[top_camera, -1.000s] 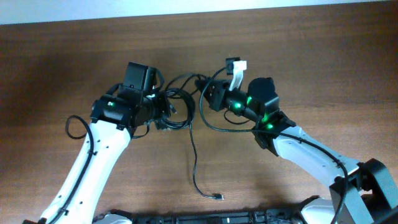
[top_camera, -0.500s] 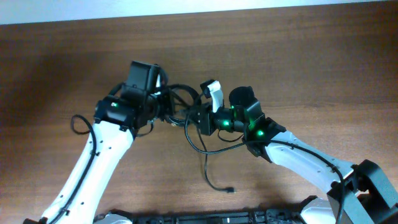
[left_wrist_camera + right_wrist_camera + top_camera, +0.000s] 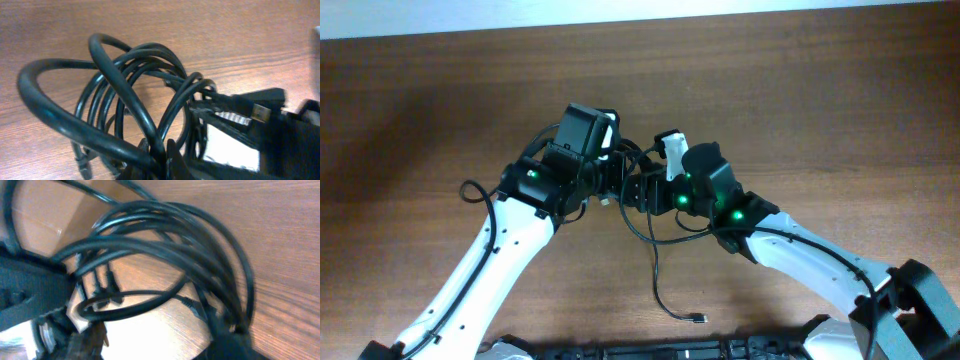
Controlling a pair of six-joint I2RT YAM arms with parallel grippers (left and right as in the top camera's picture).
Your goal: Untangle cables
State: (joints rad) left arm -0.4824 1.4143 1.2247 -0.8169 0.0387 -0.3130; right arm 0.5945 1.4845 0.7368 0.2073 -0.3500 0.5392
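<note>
My left gripper (image 3: 609, 179) and right gripper (image 3: 639, 191) meet at the cables (image 3: 654, 268). I cannot tell either jaw opening. One cord trails toward 6 o'clock.

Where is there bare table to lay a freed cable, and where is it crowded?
Free: the far strip of table above both arms, and outside each arm. Crowded: the centre, where left gripper and right gripper meet the cables, plus the trailing cord below.

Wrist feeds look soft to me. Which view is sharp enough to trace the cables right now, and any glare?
Overhead: sharp, cables traceable, table darker at left. Left wrist: nearest loop out of focus, table behind it crisper. Right wrist: cables smeared by blur, pale glare on the table at upper left.
</note>
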